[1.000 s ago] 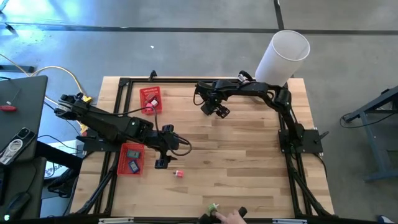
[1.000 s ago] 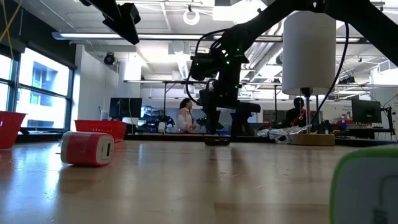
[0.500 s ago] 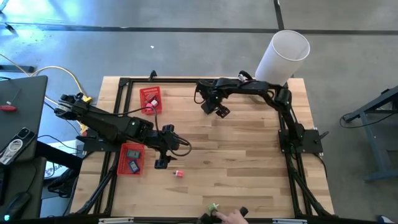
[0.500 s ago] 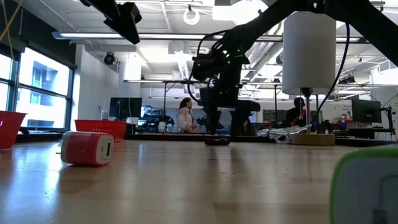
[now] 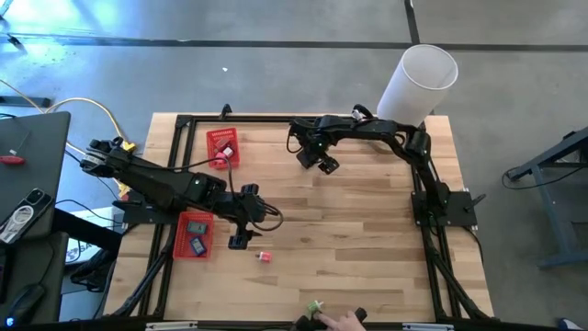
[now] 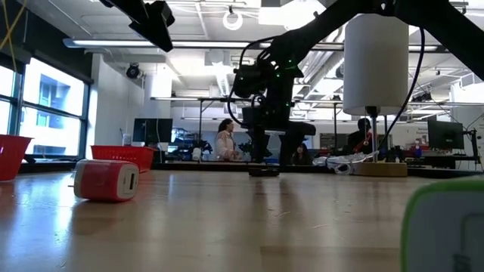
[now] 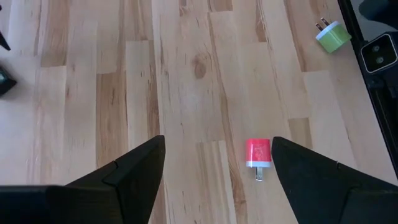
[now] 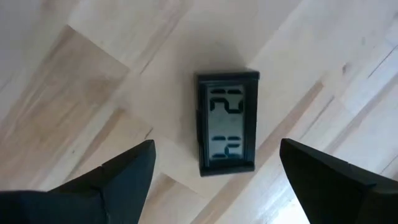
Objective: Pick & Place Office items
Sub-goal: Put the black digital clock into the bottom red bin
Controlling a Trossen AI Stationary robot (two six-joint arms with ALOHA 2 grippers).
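Note:
A small black office item with a digit display (image 8: 227,123) lies flat on the wood; in the low view this black item (image 6: 263,171) is far back. My right gripper (image 8: 217,146) hangs open just above it, pointing down, with a finger standing off each side. A red-and-white plug-like item (image 7: 259,154) lies on its side near the middle of the table (image 5: 367,239). My left gripper (image 7: 217,142) is open and raised, a little toward the left of it. A green plug-like item (image 5: 315,306) lies at the near edge.
Two red mesh baskets stand at the left, one far (image 5: 222,147) and one near (image 5: 193,234), each with small items inside. A big white cylinder (image 5: 418,83) stands at the far right corner. A person's hand (image 5: 342,321) rests at the near edge beside the green item.

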